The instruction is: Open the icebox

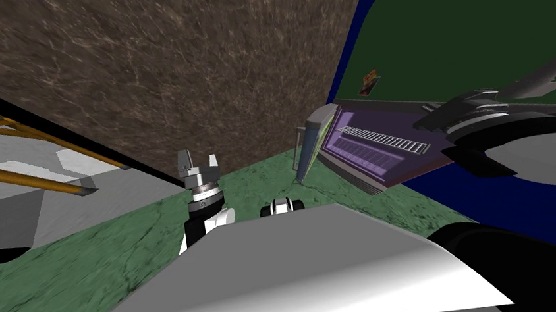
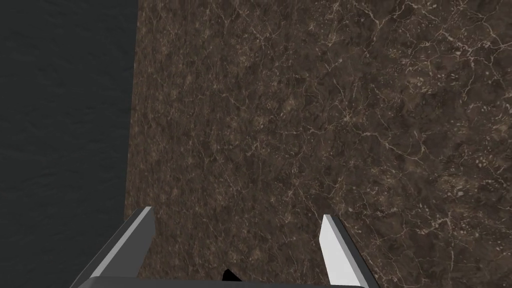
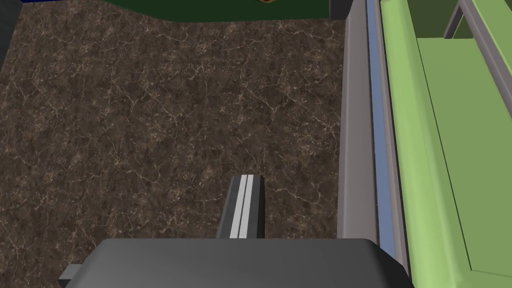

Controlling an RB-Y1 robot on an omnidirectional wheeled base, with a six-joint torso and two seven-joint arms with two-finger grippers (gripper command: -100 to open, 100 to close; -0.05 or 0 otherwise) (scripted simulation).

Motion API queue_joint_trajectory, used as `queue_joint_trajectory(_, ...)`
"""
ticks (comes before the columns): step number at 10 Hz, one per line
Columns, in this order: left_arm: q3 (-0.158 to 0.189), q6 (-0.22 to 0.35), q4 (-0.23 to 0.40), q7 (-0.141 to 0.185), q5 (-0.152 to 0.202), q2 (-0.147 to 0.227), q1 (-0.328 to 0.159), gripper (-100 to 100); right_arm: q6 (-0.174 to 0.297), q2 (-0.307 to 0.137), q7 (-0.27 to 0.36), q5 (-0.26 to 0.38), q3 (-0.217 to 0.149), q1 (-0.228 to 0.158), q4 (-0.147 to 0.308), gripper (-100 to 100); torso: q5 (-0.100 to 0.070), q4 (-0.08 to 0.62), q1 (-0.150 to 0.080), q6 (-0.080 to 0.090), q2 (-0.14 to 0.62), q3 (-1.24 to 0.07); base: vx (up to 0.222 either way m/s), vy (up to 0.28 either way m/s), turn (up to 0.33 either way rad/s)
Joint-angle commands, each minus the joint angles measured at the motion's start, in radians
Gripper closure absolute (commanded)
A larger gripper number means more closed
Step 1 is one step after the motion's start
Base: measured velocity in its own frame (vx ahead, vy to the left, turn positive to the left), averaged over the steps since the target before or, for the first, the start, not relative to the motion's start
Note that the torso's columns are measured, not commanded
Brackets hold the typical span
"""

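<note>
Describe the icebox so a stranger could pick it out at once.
Start at the big brown marbled wall and follow it to its corner with the dark blue wall. There, on the green floor, stands the icebox. It alone shows a purple inside with a pale barred rack, and a door with a light green inner face.

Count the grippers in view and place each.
2. The left gripper, open, faces the brown marbled wall. The right gripper, shut, sits beside the icebox, at its grey edge. None seems hidden.
</note>
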Motion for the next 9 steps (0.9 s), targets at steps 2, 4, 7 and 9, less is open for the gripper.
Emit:
queue_joint_trajectory(2,0.000,0.000,0.000,0.000,0.000,0.000,0.000,0,-0.019,-0.022,-0.011,-0.007,-0.019,0.010,-0.015,-100,-0.004,0.003,-0.015,0.001,0.010,0.006,-0.078,-0.167,-0.015)
queue_joint_trajectory(4,0.001,0.000,0.000,0.000,0.000,0.001,-0.001,0,-0.033,-0.040,-0.020,-0.012,-0.034,0.017,-0.027,-100,-0.003,0.002,-0.006,0.001,0.003,0.003,-0.059,-0.199,-0.013)
queue_joint_trajectory(7,0.001,0.000,0.000,0.000,0.000,0.001,0.000,0,-0.057,-0.068,-0.035,-0.021,-0.058,0.029,-0.045,-100,0.000,0.000,0.002,0.001,-0.001,-0.001,-0.067,-0.224,-0.014)
queue_joint_trajectory(9,0.001,0.000,0.000,0.000,0.000,0.001,0.000,0,-0.073,-0.086,-0.046,-0.027,-0.074,0.037,-0.056,-100,0.000,0.000,0.000,0.001,-0.001,0.000,-0.067,-0.238,-0.014)
